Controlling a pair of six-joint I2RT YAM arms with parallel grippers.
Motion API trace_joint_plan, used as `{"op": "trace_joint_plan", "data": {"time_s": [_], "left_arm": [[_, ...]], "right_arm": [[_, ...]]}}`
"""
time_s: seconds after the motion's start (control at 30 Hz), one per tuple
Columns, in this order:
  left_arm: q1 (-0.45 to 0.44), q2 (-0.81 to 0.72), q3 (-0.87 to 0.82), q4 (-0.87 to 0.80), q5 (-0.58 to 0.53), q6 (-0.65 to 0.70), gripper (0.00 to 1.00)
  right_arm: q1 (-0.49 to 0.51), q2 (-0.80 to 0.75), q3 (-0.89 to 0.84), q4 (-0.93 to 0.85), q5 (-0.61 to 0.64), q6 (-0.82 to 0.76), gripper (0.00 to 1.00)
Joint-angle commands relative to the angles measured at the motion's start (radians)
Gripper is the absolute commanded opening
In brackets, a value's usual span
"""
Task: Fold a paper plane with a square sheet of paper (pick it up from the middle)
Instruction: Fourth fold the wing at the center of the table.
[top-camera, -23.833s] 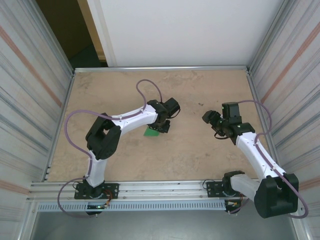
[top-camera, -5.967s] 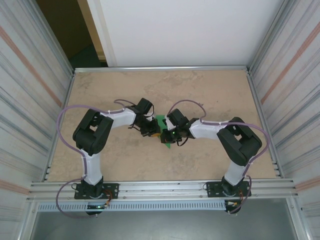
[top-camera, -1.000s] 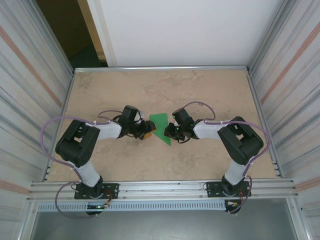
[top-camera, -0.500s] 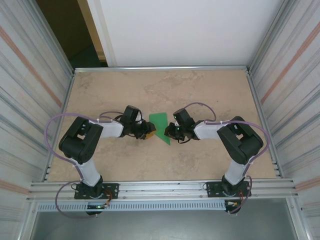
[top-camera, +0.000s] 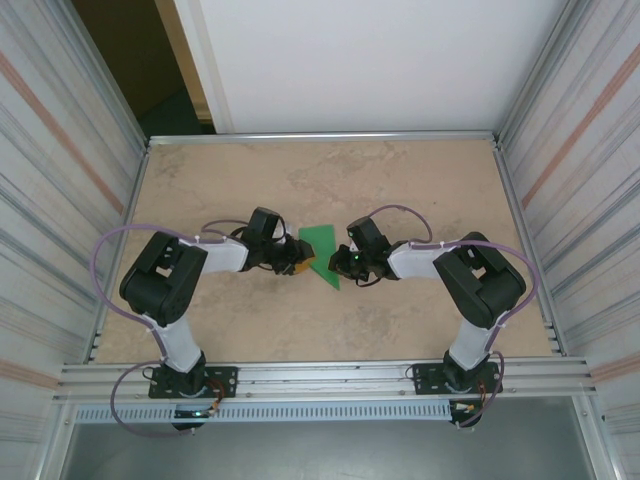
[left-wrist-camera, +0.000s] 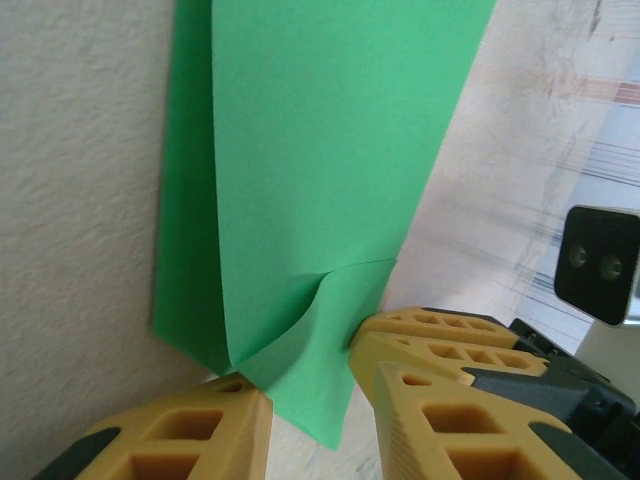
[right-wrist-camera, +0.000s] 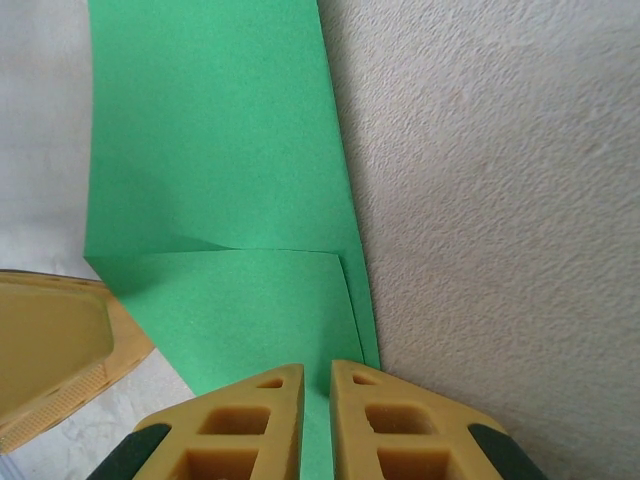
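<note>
The square sheet of paper (top-camera: 320, 243), bright green, lies mid-table folded into a wedge with its sharp tip toward me. My left gripper (top-camera: 297, 263) is at its left edge and my right gripper (top-camera: 340, 263) at its right edge. In the left wrist view the paper (left-wrist-camera: 320, 150) has a curled flap corner hanging loose between the parted jaws of the left gripper (left-wrist-camera: 315, 400), and the right gripper's fingers (left-wrist-camera: 430, 335) touch the paper's edge. In the right wrist view the right gripper (right-wrist-camera: 317, 372) has only a slit between its jaws, tips against the paper (right-wrist-camera: 220, 150).
The beige table (top-camera: 420, 180) is walled by metal panels on both sides, with an aluminium rail (top-camera: 330, 375) along the near edge. Purple cables (top-camera: 110, 260) loop off both arms. The left gripper's finger (right-wrist-camera: 50, 340) lies close beside the right one.
The left jaws have widened around the paper's flap and the left arm's elbow has shifted a little to the right. The right gripper has moved in to the paper and nearly closed.
</note>
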Motion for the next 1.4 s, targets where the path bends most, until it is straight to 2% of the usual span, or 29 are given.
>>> {"op": "trace_joint_plan", "data": {"time_s": [0.0, 0.47, 0.67, 1.1, 1.23, 1.37], "left_arm": [[-0.003, 0.002, 0.017, 0.041, 0.04, -0.014, 0.32], [0.038, 0.045, 0.037, 0.052, 0.065, 0.057, 0.28], [0.05, 0.087, 0.089, -0.003, 0.105, 0.122, 0.24], [0.05, 0.082, 0.1, -0.049, 0.111, 0.145, 0.09], [0.047, 0.058, 0.102, -0.072, 0.087, 0.142, 0.03], [0.035, 0.039, 0.12, -0.098, 0.062, 0.135, 0.03]], "right_arm": [[-0.007, 0.033, -0.026, -0.047, 0.018, 0.013, 0.14], [-0.011, 0.035, -0.033, -0.042, 0.014, 0.008, 0.14], [-0.011, 0.033, -0.033, -0.039, 0.012, 0.003, 0.15], [-0.011, -0.04, 0.001, -0.085, 0.038, -0.109, 0.27], [0.001, -0.111, 0.01, -0.128, 0.094, -0.185, 0.34], [0.048, -0.189, 0.011, -0.188, 0.235, -0.273, 0.41]]}}
